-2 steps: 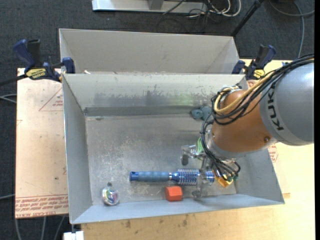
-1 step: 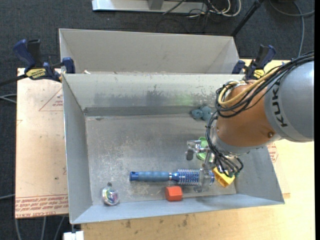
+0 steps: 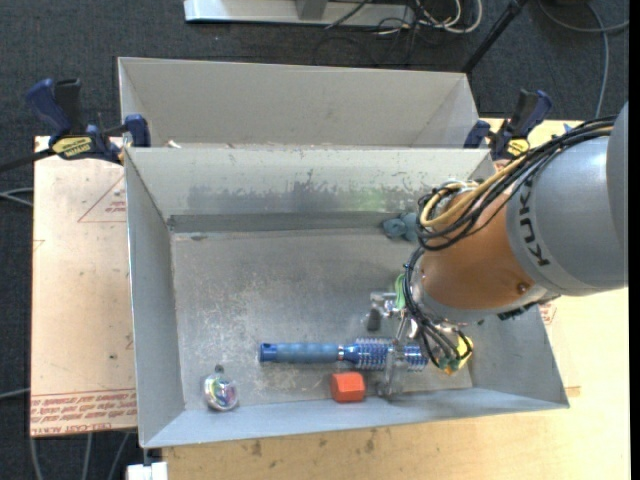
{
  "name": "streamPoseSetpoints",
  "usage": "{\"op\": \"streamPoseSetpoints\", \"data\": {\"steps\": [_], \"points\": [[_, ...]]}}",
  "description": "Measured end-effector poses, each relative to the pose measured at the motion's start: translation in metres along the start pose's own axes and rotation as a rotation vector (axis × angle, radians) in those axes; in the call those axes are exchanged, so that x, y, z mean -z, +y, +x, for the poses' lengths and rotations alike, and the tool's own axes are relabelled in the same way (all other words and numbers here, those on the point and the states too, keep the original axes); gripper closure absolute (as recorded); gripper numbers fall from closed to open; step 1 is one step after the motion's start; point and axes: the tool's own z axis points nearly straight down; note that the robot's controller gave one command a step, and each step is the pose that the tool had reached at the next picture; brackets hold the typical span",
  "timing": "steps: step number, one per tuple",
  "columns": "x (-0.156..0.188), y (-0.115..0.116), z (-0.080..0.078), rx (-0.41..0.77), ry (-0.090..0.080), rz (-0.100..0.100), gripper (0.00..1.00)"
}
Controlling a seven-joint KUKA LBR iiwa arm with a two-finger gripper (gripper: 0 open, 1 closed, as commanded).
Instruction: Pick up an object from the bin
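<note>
A blue brush (image 3: 305,353) lies along the front of the bin floor, with its handle pointing left and its ribbed blue head (image 3: 371,353) at the right end. My gripper (image 3: 402,340) is low in the bin, directly at the right side of that head. An orange-red cube (image 3: 348,387) sits just in front of the brush head, close to the bin's front wall and a little left of the gripper.
A small shiny, clear roundish thing (image 3: 221,392) rests in the front left corner. A dark teal lump (image 3: 398,226) lies at the foot of the back wall, beside the arm's orange cover and cables. The arm covers the bin's right side.
</note>
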Motion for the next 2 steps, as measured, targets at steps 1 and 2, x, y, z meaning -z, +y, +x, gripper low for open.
{"op": "streamPoseSetpoints", "data": {"steps": [1, 2], "points": [[-0.0001, 0.0006, -0.0003, 0.001, -0.002, 0.000, 0.00], [-0.0002, 0.0005, -0.0003, 0.000, -0.002, 0.000, 1.00]]}}
